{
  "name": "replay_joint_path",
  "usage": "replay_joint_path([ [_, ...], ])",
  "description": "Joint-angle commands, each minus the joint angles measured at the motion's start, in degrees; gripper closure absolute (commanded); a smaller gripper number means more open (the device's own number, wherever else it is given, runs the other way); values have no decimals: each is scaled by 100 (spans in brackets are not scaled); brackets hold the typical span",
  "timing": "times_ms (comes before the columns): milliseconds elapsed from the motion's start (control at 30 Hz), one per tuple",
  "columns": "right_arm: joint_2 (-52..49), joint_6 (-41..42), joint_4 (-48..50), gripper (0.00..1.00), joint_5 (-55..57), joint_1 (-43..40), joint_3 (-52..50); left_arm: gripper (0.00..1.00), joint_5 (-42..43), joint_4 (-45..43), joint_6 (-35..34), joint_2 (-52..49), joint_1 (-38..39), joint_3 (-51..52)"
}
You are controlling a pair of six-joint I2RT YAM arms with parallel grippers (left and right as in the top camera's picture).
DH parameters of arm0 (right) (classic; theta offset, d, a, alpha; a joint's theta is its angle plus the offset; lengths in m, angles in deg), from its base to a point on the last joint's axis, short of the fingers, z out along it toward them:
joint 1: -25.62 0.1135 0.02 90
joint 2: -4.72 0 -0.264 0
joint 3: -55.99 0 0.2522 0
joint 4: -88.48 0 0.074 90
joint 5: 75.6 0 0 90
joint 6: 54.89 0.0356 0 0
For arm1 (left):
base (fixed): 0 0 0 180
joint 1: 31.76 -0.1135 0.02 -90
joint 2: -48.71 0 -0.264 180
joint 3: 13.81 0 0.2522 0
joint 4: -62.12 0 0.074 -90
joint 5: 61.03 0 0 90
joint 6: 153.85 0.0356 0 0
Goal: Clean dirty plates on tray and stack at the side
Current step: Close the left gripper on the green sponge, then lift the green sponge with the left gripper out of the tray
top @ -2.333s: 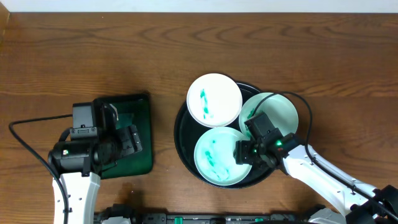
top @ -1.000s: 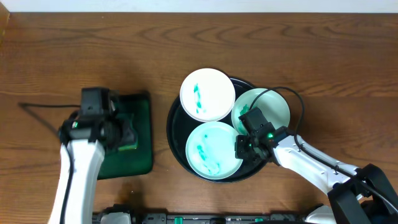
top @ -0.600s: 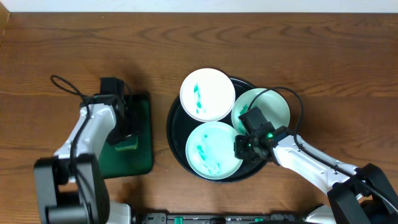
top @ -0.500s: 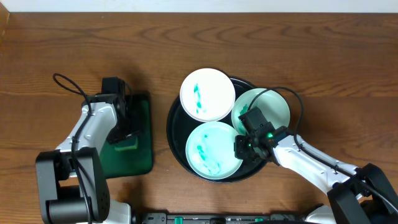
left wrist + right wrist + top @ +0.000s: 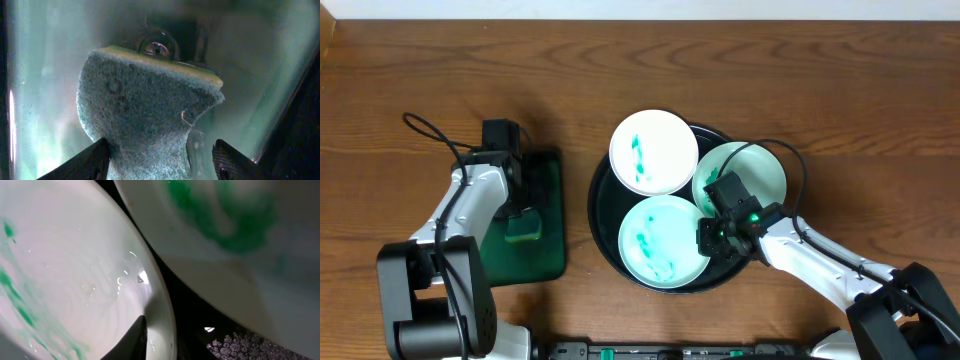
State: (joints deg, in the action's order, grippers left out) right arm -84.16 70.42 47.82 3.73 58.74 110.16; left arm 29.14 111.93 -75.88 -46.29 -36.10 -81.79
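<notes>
**Reaching for the sponge, left of the tray**

Lowered the left gripper point(image 5: 161, 162) over the green tray point(image 5: 548, 255), which lies just left of the plates' tray. Narrowed its jaws on the way. Still apart now, one fingertip either side of the sponge point(image 5: 145, 110), not clamped on it. Looks like the last beat before a pinch.

Nudged the tray itself a little to the left across the worktop point(image 5: 820, 80) in the same stretch, plates and all; no shift since. Parked the right gripper point(image 5: 708, 240) at the right rim of the front plate point(image 5: 665, 240), inside the tray. Shows both dark fingertips in the wrist view, one either side of that rim. Clamped on the plate, then, not only resting there.

Means no cleaning done yet. Still three plates in the tray:
- front one smeared teal;
- back-left one point(image 5: 654, 150) streaked and leaning out over the rim;
- right one point(image 5: 760, 170) tinted green.

None stacked beside the tray.

Next, probably: close on the sponge, carry it right to the front plate, and brace that plate with the right gripper against the scrub.
</notes>
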Motion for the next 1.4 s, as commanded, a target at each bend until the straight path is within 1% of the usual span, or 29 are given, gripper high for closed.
replay_joint_path([
  [0, -343, -70, -116, 84, -293, 52, -306, 43, -133, 9, 61, -37, 13, -116],
  [33, -343, -70, -116, 85, -299, 52, -306, 50, -184, 15, 52, -37, 13, -116],
  [67, -343, -70, -116, 86, -313, 52, -306, 52, -289, 35, -28, -37, 13, -116],
  [100, -343, -72, -118, 87, -313, 52, -306, 58, -433, 74, -129, -37, 13, -116],
  [167, -343, -101, -120, 89, -315, 52, -306, 71, -649, 144, -258, -37, 13, -116],
  [233, -343, -107, -120, 92, -332, 72, -306, 81, -691, 157, -289, -37, 13, -116],
  [267, -343, -107, -120, 93, -332, 74, -306, 89, -691, 157, -289, -37, 13, -116],
  [300, -343, -107, -120, 95, -332, 72, -306, 92, -688, 157, -289, -37, 13, -116],
  [367, -343, -107, -120, 99, -330, 74, -306, 93, -688, 157, -289, -37, 13, -116],
  [600, -343, -105, -120, 99, -313, 74, -306, 93, -686, 221, -289, -37, 13, -116],
  [633, -343, -105, -127, 97, -313, 74, -306, 87, -684, 232, -289, -37, 13, -116],
  [667, -343, -105, -140, 94, -313, 74, -306, 58, -686, 249, -286, -37, 13, -116],
  [700, -343, -107, -153, 91, -313, 74, -306, 38, -686, 271, -280, -37, 13, -116],
  [733, -343, -107, -164, 87, -313, 72, -306, 33, -686, 286, -227, -37, 13, -116],
  [800, -343, -107, -195, 85, -313, 74, -306, 26, -684, 286, -127, -37, 13, -116],
  [833, -343, -109, -214, 83, -313, 74, -306, 25, -684, 284, -85, -37, 13, -116],
  [1000, -343, -111, -247, 82, -313, 74, -306, 21, -669, 186, -7, -39, 13, -116],
  [1133, -343, -111, -247, 82, -310, 74, -306, 21, -468, 20, 216, -61, 13, -114],
  [1267, -343, -109, -245, 82, -313, 72, -306, 26, -166, -129, 216, -138, 13, -114],
  [1300, -343, -109, -247, 82, -313, 74, -306, 29, -162, -144, 216, -170, 13, -114],
  [1367, -343, -109, -247, 83, -313, 72, -306, 30, -164, -146, 214, -262, 13, -114],
])
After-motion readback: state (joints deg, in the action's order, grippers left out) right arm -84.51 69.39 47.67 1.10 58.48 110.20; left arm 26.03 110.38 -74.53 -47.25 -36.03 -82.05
